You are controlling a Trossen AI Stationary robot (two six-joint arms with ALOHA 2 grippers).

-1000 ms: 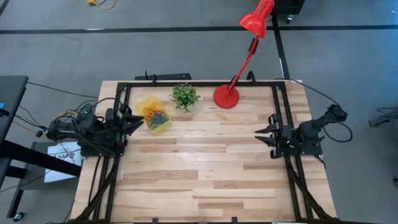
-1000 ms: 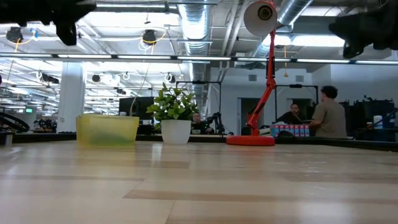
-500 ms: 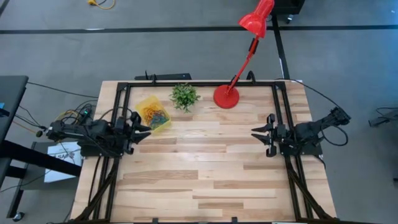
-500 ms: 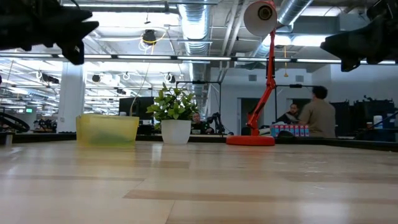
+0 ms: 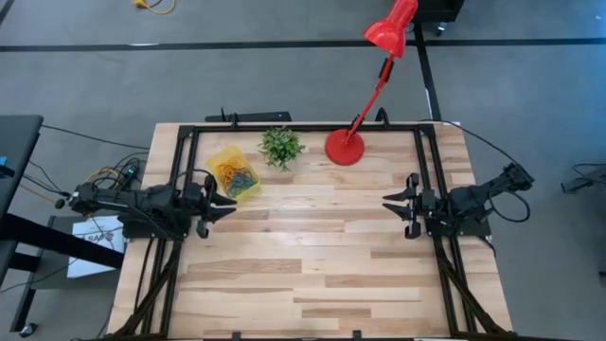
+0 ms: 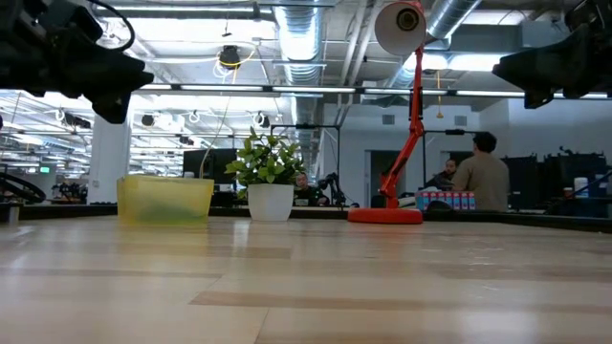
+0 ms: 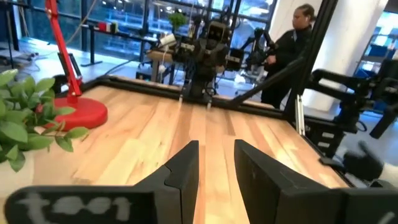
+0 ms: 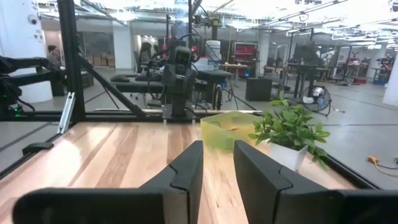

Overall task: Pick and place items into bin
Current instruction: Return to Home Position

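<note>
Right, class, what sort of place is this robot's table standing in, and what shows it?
Most likely an open-plan robotics lab or workshop. Bare ceiling ducts run overhead, rows of workbenches with equipment fill the room beyond the table, and a person is busy in the background.

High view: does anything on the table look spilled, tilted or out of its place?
Nothing is spilled. The yellow bin sits turned at an angle to the table edges, rubber bands inside it; the plant stands upright.
</note>
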